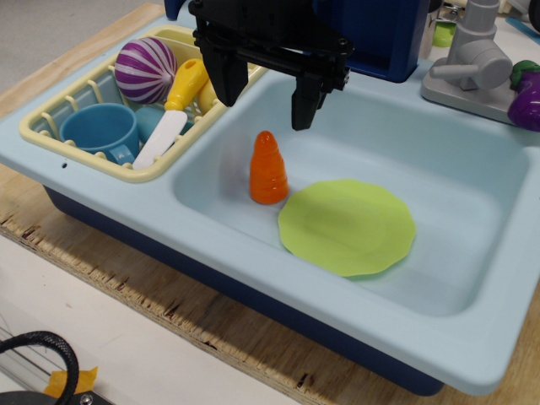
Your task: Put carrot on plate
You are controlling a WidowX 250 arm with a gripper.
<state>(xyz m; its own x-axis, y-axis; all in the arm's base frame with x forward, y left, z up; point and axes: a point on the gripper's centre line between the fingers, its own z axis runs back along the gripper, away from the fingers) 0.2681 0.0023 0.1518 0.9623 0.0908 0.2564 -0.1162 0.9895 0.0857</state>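
The orange ridged carrot (pixel 268 169) stands upright, tip up, on the floor of the light blue sink (pixel 472 278). The lime-green faceted plate (pixel 348 226) lies flat just to its right, its left rim close to the carrot's base. My black gripper (pixel 265 94) hangs above and slightly behind the carrot, open, with one finger to the left and one to the right. It holds nothing and does not touch the carrot.
A cream dish rack (pixel 51 118) on the left holds a blue cup (pixel 101 131), a yellow-handled toy knife (pixel 175 110) and a purple-and-white striped ball (pixel 145 69). A grey faucet (pixel 472 59) and a purple toy (pixel 527 97) stand at the back right.
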